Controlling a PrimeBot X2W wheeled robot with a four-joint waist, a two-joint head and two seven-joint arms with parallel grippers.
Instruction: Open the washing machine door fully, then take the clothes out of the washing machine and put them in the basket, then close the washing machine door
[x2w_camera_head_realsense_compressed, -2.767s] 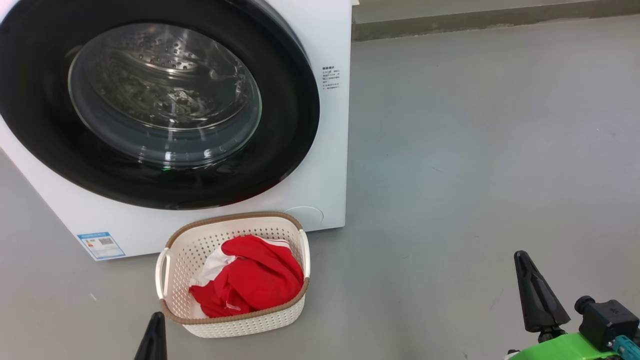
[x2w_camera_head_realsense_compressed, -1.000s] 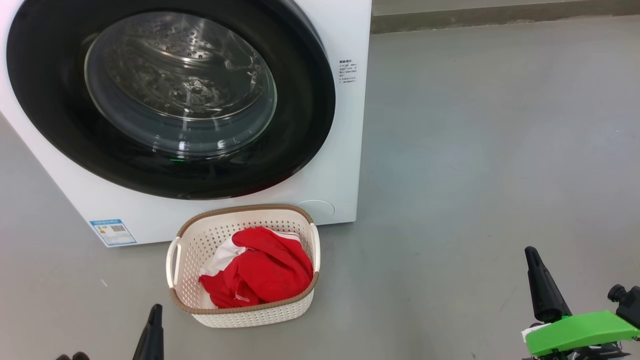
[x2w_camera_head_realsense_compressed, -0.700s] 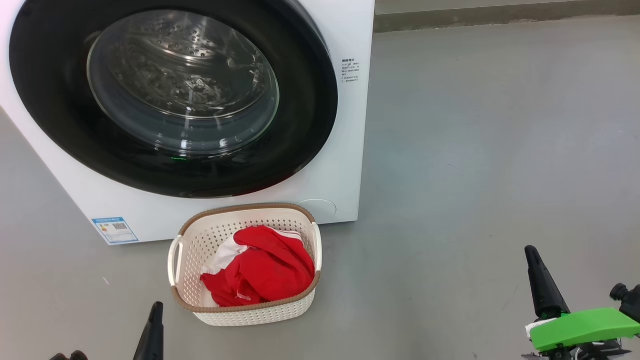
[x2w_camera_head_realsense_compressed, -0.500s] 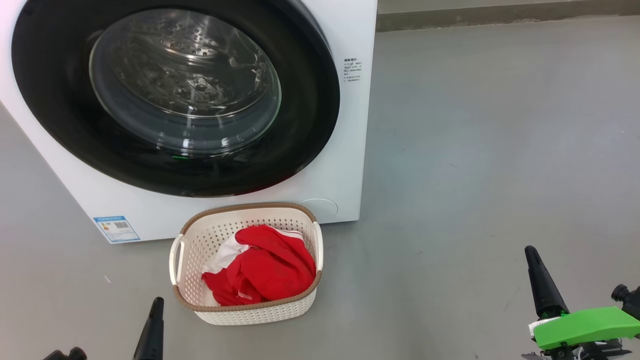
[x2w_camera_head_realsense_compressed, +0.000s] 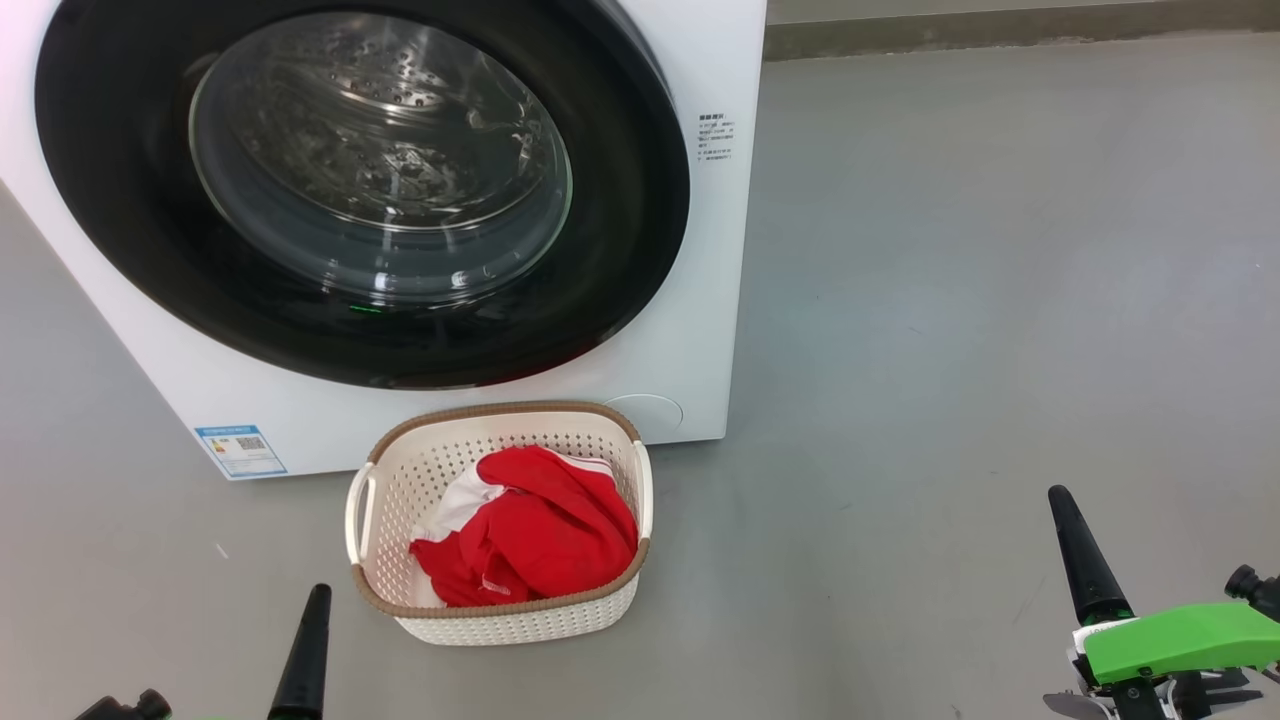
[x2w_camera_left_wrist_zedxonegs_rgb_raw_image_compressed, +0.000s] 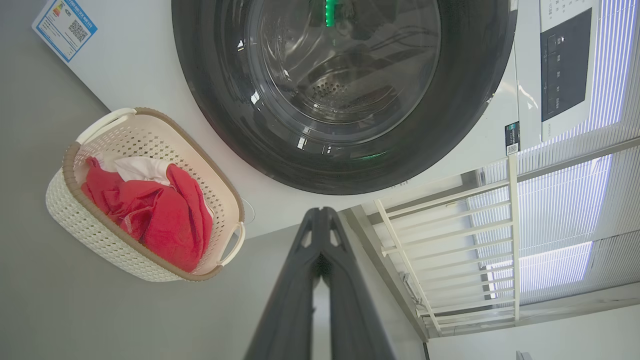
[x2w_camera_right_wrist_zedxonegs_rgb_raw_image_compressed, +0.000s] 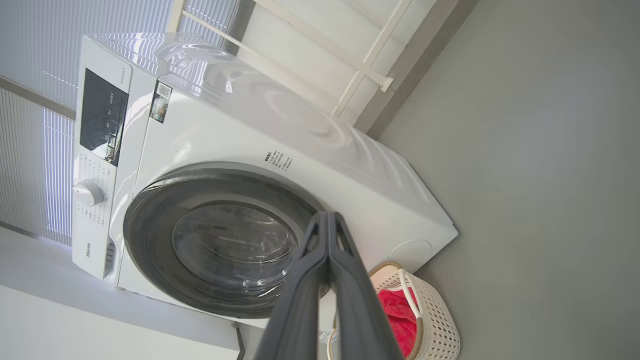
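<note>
**Door shut, laundry in the basket**

The washing machine door (x2w_camera_head_realsense_compressed: 380, 160) sits closed against the white washing machine (x2w_camera_head_realsense_compressed: 722, 300). On the grey floor (x2w_camera_head_realsense_compressed: 950, 300) just in front of it stands the basket (x2w_camera_head_realsense_compressed: 520, 625), with the red clothes (x2w_camera_head_realsense_compressed: 540, 540) heaped inside. Both arms hang low, apart from the basket. The left gripper (x2w_camera_left_wrist_zedxonegs_rgb_raw_image_compressed: 320, 212) and right gripper (x2w_camera_right_wrist_zedxonegs_rgb_raw_image_compressed: 327, 216) each have their dark fingers pressed together, holding nothing.

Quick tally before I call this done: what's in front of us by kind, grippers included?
washing machine: 1
washing machine door, shut: 1
basket: 1
heap of red clothes in the basket: 1 (separate garments cannot be told apart)
grippers, jaws shut: 2 (left gripper, right gripper)
Total: 6
</note>
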